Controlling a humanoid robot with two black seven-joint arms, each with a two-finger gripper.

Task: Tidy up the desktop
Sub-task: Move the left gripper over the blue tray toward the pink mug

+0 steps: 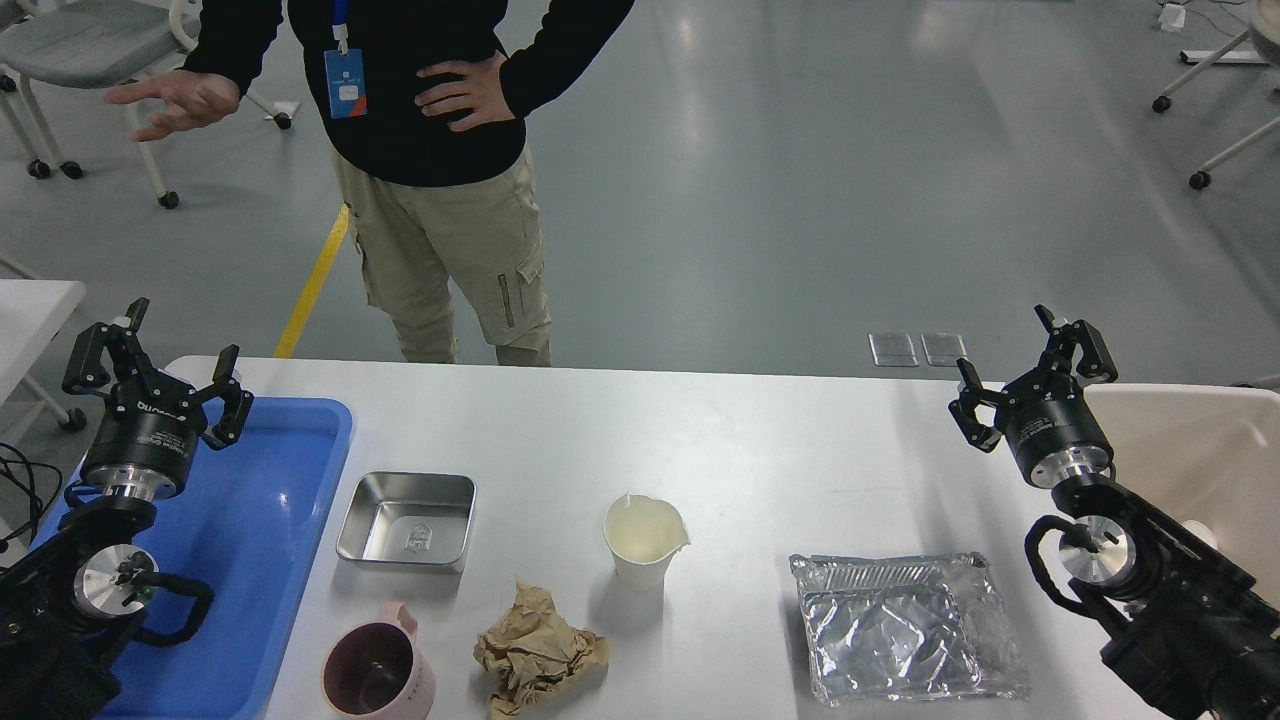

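Observation:
The white desktop (760, 440) carries a steel square tray (407, 520), a white paper cup (644, 540), crumpled brown paper (538, 650), a pink mug (378, 672) and a flattened foil container (905, 625). My left gripper (155, 360) hovers open above the far left end of the blue tray (260, 540), holding nothing. My right gripper (1035, 365) is open and empty over the desktop's right side, beside the beige bin (1190, 450).
A person in a black top and khaki trousers (440, 200) stands just behind the desktop's far edge, one hand held out to the left. Chairs on castors (90, 40) stand on the grey floor behind. A second white table corner (30, 310) shows at far left.

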